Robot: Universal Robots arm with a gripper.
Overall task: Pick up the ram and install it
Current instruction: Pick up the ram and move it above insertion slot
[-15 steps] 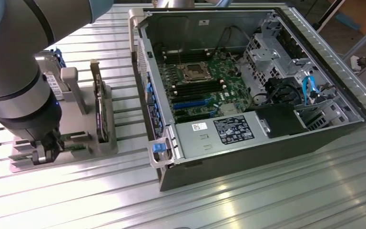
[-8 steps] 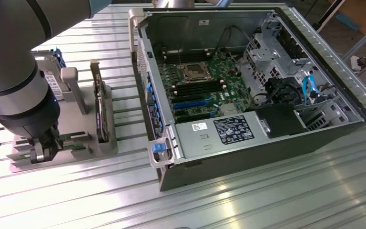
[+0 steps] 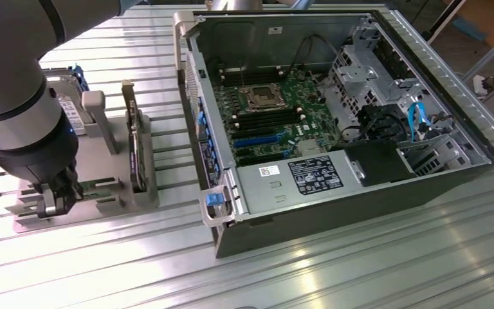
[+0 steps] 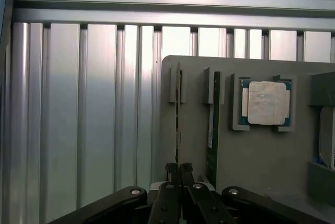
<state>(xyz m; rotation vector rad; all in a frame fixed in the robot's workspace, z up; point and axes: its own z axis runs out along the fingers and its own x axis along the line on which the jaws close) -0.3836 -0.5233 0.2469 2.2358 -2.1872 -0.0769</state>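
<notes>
The ram (image 4: 178, 114) is held on edge just above its slot of the grey holder (image 4: 251, 161), seen as a thin dark line. My gripper (image 4: 178, 169) is around its middle, with both black fingers (image 4: 170, 182) pressed together on the stick's edge. A second green stick (image 4: 213, 124) stands in the neighbouring slot, apart from the fingers. In the exterior view my gripper (image 3: 54, 203) reaches down onto the holder (image 3: 123, 196) at the left, and hides only the ram's middle there.
A square silver processor (image 4: 267, 102) lies in a pocket of the holder. A dark expansion card (image 3: 134, 141) and a hard drive (image 3: 67, 103) stand upright on it. The open computer case (image 3: 316, 193) lies to the exterior view's right, its motherboard (image 3: 269, 119) exposed. A ribbed aluminium table (image 3: 359, 270) surrounds everything.
</notes>
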